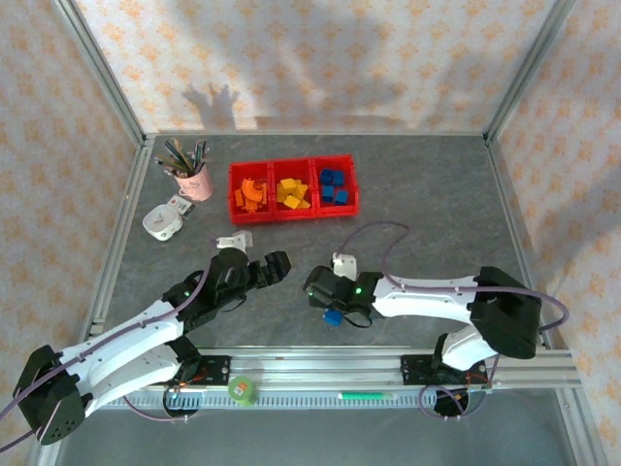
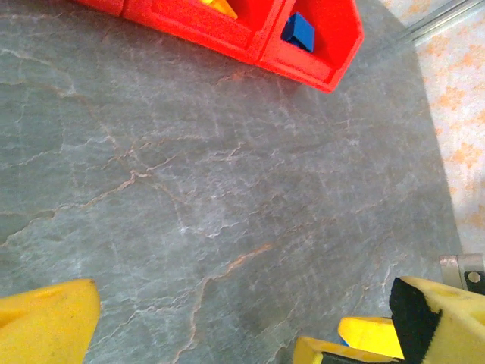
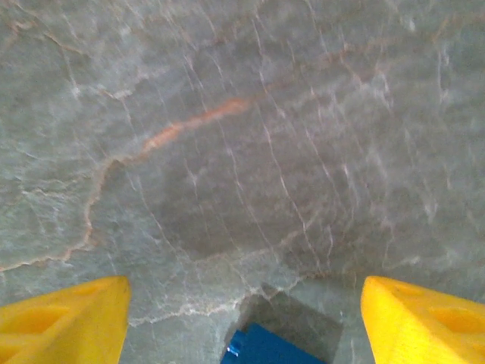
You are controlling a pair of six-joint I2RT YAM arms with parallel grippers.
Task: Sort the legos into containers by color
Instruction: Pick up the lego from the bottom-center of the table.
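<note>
The red three-bin tray (image 1: 293, 210) stands at the back centre of the table. Orange legos (image 1: 249, 194) fill its left bin, yellow legos (image 1: 291, 192) the middle one and blue legos (image 1: 333, 186) the right one. The tray's right end (image 2: 333, 45) also appears in the left wrist view, with a blue brick (image 2: 298, 31) inside. One blue lego (image 1: 333, 317) (image 3: 269, 349) lies on the table between the wide-apart yellow fingers of my right gripper (image 1: 325, 297) (image 3: 244, 287), untouched. My left gripper (image 1: 277, 265) (image 2: 244, 288) hangs open and empty over bare table.
A pink cup of pens (image 1: 192, 181) and a white tape holder (image 1: 163, 223) stand at the back left. Small white pieces (image 1: 236, 239) (image 1: 344, 260) sit on top of my grippers. A green tape roll (image 1: 243, 390) rests on the front rail. Metal frame posts edge the table.
</note>
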